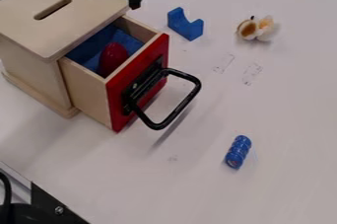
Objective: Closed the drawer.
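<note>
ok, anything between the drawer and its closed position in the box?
Nothing visible outside the drawer blocks its slide back into the box. A red egg-shaped thing lies in it; can't tell for sure whether that clears the top panel.

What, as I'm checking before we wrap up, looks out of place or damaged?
The drawer stands open with a red object inside, odd since it should be closed. Faint dark scuffs mark the white tabletop.
</note>
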